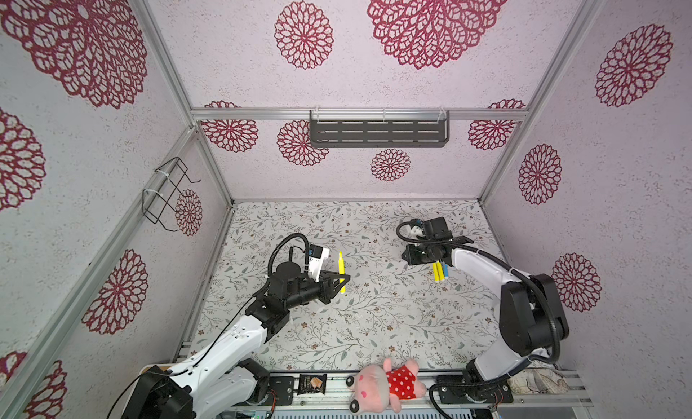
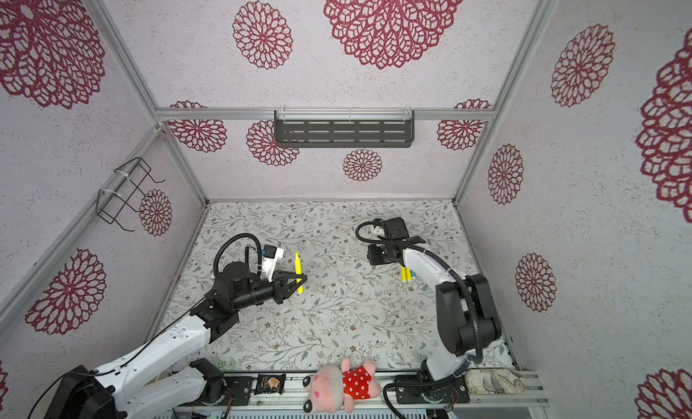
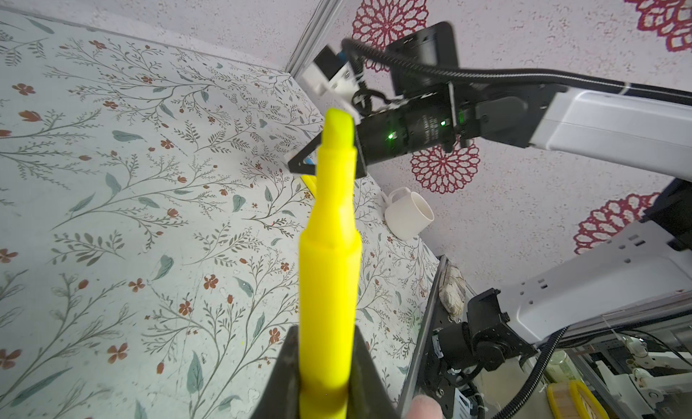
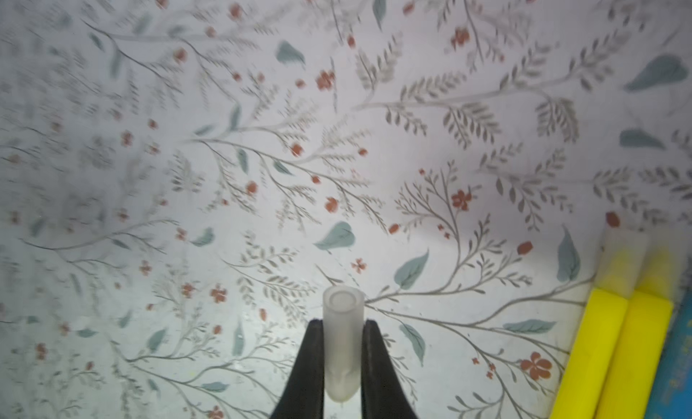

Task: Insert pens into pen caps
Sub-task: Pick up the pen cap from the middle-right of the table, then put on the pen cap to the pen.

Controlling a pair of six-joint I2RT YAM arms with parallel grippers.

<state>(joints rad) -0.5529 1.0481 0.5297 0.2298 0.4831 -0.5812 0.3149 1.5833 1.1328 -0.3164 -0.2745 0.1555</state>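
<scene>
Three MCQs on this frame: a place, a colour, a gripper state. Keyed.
1. The loose pens lie: A far left corner; B beside the right arm; C front edge.
2. The pen in the left gripper is: A blue; B yellow; C red.
3. The right gripper is: A open; B shut on a pen; C shut on a pen cap.
Key: B, both top views show them by that arm; B, yellow barrel in the left wrist view; C, jaws pinch the whitish tube.
</scene>
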